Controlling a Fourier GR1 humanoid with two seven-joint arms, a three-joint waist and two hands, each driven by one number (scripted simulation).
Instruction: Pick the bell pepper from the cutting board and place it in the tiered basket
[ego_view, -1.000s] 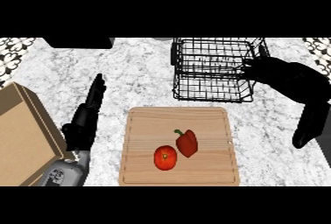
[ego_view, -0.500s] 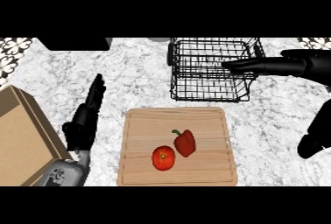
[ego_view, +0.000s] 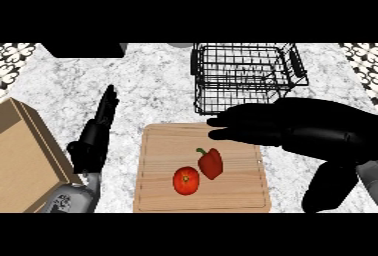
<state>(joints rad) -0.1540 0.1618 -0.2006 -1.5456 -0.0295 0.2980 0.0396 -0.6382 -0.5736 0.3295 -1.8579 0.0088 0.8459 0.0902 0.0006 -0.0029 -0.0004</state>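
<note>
A red bell pepper with a green stem lies on the wooden cutting board, next to a round red tomato. My right hand hovers open over the board's far right corner, fingers straight and pointing left, just above and right of the pepper, holding nothing. The black wire tiered basket stands behind the board. My left hand rests open at the left, fingers pointing away, apart from the board.
A tan cardboard box sits at the left edge. Dark objects stand at the counter's back. Patterned tiles show at both far corners.
My right hand has swung from beside the basket down and left, and is now over the board's far right corner near the pepper. The left hand stayed still.
</note>
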